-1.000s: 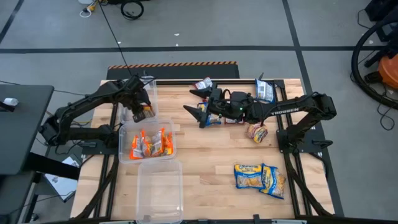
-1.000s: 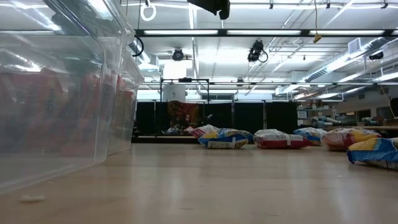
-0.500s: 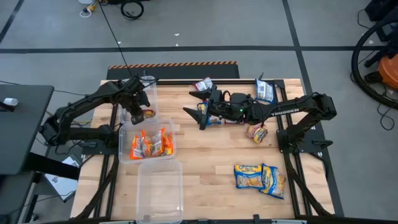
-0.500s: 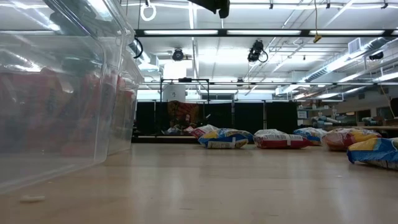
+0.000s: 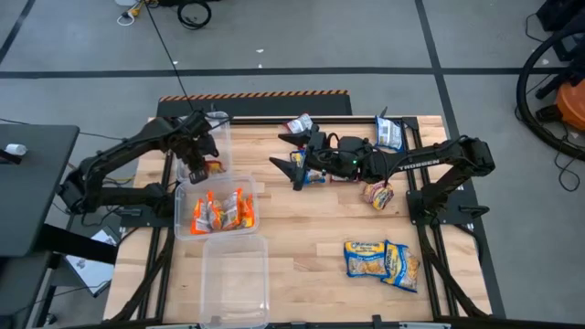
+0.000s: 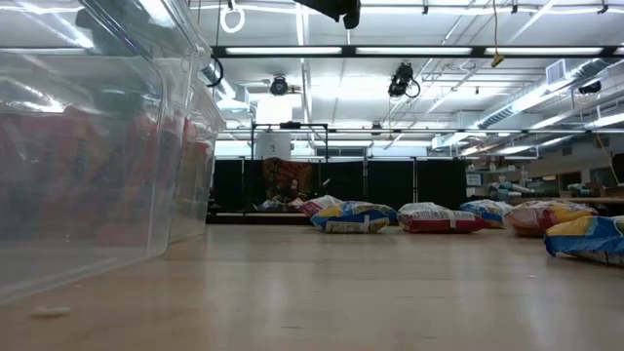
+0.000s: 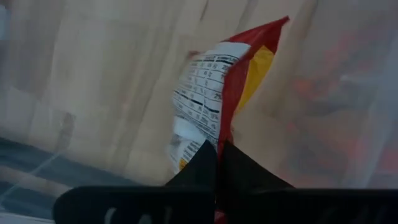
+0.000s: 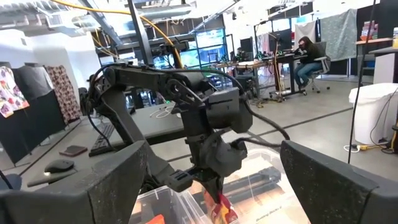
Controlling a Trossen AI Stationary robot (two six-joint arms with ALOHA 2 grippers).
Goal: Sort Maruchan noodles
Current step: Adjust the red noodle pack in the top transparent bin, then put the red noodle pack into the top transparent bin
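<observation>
My left gripper (image 5: 199, 166) stands over the far clear bin (image 5: 212, 137) at the table's left, pointing down, shut on a red-and-yellow Maruchan noodle packet (image 7: 217, 93). The right wrist view shows this packet (image 8: 224, 208) hanging below those fingers. My right gripper (image 5: 285, 151) hovers open over the table's far middle, level, pointing toward the left arm, with nothing between its fingers. The middle bin (image 5: 180, 215) holds several orange packets (image 5: 219, 210). Loose packets (image 5: 377, 194) lie flat at the far edge (image 5: 300, 123), (image 5: 388, 132), near the right arm and at the near right (image 5: 382, 260). My left gripper pinches the packet's crimped end edge (image 7: 222, 138) between its two fingers, coming from above and pointing down. The packet hangs below the fingers, its printed back showing, inside the far bin's walls. Whether its lower end touches the bin floor I cannot tell.
A third clear bin (image 5: 233, 279) stands at the near edge, in line with the other two; in the low view the bins' walls (image 6: 97, 146) fill the left. Bare wood lies between the bins and the loose packets.
</observation>
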